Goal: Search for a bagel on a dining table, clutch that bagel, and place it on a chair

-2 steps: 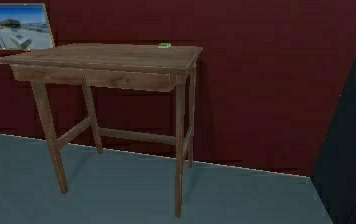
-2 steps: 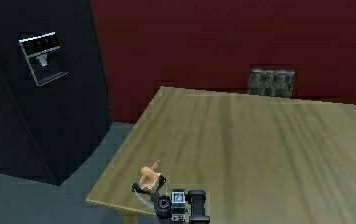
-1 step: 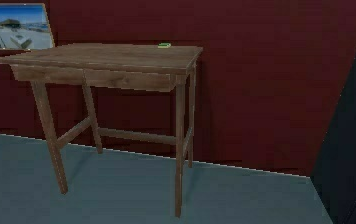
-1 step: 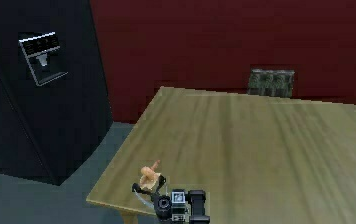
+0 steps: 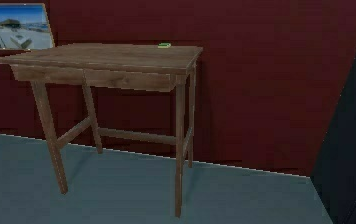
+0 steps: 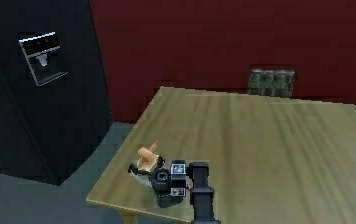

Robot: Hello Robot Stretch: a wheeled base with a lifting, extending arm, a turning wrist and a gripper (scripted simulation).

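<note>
A light wooden dining table (image 6: 266, 140) spreads across the arm side view's right. At its near left corner sits a small tan-orange rounded thing (image 6: 150, 154), possibly the bagel. My gripper (image 6: 144, 172) reaches up from the bottom edge with its far end right at that thing. The tabletop lies behind both, so I cannot tell whether the gripper holds anything. Behind the table's far edge stands the back of a chair (image 6: 272, 81) against the dark red wall.
A tall black fridge (image 6: 46, 95) stands left of the dining table. In the forward view a narrow wooden side table (image 5: 106, 62) with drawers stands against the red wall, with a small green thing (image 5: 164, 44) on top. A picture (image 5: 21, 25) hangs at the upper left.
</note>
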